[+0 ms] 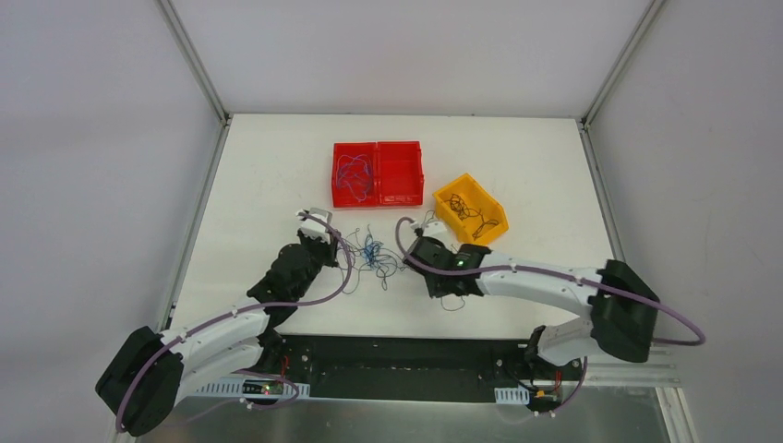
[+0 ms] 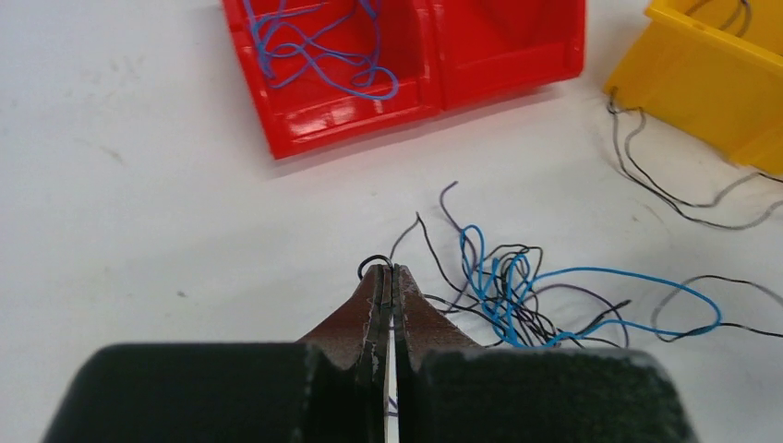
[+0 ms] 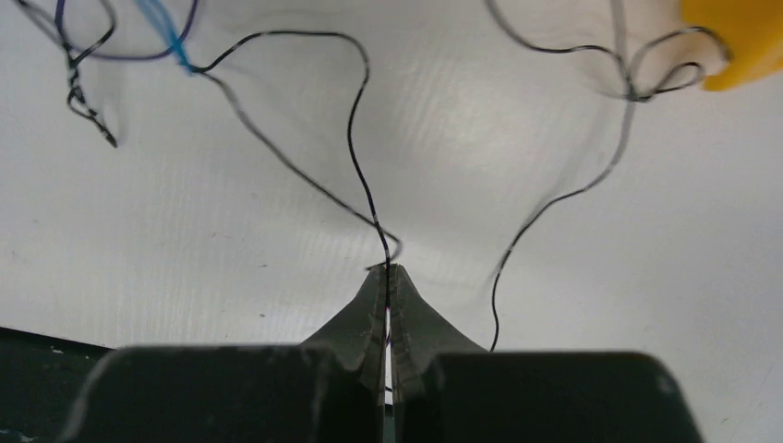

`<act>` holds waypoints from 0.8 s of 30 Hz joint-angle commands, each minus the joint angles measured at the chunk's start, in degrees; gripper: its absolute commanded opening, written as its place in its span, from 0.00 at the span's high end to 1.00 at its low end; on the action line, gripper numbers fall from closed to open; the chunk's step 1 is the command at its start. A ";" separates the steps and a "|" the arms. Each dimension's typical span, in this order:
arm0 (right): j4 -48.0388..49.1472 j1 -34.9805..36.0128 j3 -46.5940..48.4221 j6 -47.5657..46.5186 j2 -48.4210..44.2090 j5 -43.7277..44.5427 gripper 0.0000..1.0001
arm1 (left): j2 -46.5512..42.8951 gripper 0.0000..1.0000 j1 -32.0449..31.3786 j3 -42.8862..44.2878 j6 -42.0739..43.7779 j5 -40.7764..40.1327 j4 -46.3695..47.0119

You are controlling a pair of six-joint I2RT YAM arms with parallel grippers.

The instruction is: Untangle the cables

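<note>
Pale grey walls (image 1: pixel 111 138) are closing in a white surface (image 1: pixel 268 166), and the sorting on it is looking partly done. Blue strands are lying in the left compartment of the red two-compartment plastic bin (image 2: pixel 351 115), and I am seeing none in its right compartment. Dark strands are sitting in the yellow plastic bin (image 2: pixel 702 74), with a few more lying on the surface just beside it.

What is left is the knot of thin, curly blue, purple and black cables (image 1: pixel 374 257). It is lying loose on the surface between the two arms, near the red bin but apart from both bins.

The left claw (image 2: pixel 390 273) is pressing its fingers together at the knot's left edge. A small dark strand (image 2: pixel 372 263) is looping out at the tips, so it appears to be nipping that one. The right claw (image 3: pixel 387 269) is clamping fully on a single black cable (image 3: pixel 355 138), which is running up from its tips toward the blue and purple strands.

Judging by this, the arms are teasing dark strands out of the knot. Most of the blue, purple and black pieces in it are yet to be parted and binned, so the job is looking about midway at best.
</note>
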 commanded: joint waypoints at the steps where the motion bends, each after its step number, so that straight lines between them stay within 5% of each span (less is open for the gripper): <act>1: -4.88 -6.29 -3.92 4.91 -12.39 5.41 1.00 | -3.51 1.00 0.47 -0.87 -0.41 -11.68 -1.29; 12: -7.02 -28.71 -13.63 11.01 -40.37 4.27 1.00 | -5.08 1.00 0.63 -2.00 -4.27 -19.33 -1.71; 17: -5.98 -32.15 -14.17 9.67 -43.62 -0.30 1.00 | -5.61 1.00 0.65 -1.72 -4.05 -18.46 -2.54; 24: -3.86 -32.16 -13.20 7.32 -41.20 -6.24 1.00 | -6.53 1.00 0.60 3.33 -2.02 -7.33 -9.35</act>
